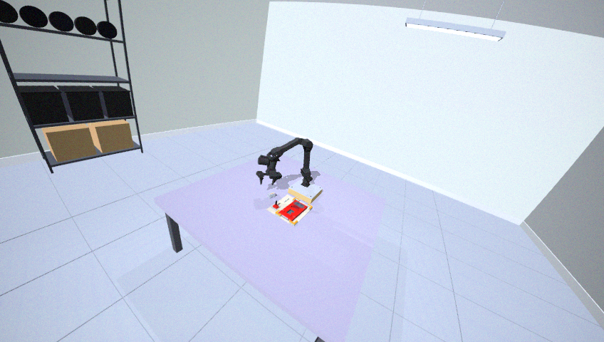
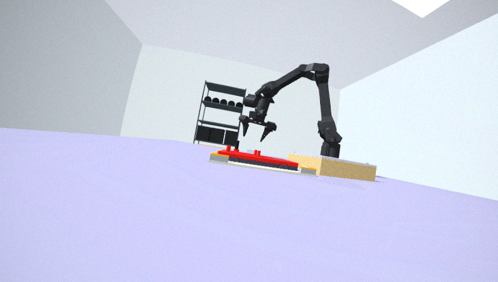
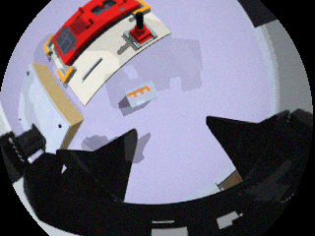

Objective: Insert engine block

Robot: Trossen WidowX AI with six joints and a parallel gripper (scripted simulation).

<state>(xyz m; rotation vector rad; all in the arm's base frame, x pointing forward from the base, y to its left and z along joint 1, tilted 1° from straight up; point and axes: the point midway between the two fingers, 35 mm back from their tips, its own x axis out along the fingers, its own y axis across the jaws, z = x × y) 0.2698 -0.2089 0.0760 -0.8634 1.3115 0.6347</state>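
The engine block [image 1: 273, 195] [image 2: 250, 151] [image 3: 141, 94] is a small pale grey block with an orange toothed mark on top. It stands on the table beside the board, outside the car body. The red car body [image 1: 299, 210] [image 2: 265, 160] [image 3: 94, 31] lies on the cream board [image 1: 268, 206] [image 3: 84, 88] between orange-topped corner pieces. Its dark opening [image 1: 290, 211] [image 3: 104, 6] shows no block in it; the rib cannot be made out. My gripper [image 1: 267, 183] [image 2: 252, 138] [image 3: 172, 126] is open and empty, fingers pointing down, well above the table near the engine block.
A red piece with an upright black knob [image 1: 276, 205] [image 2: 236, 146] [image 3: 140, 33] stands on the board near the block. A thin grey bar [image 3: 93, 70] also lies there. The arm's wooden base [image 1: 305, 192] [image 2: 339, 169] [image 3: 64, 103] is close beside the board.
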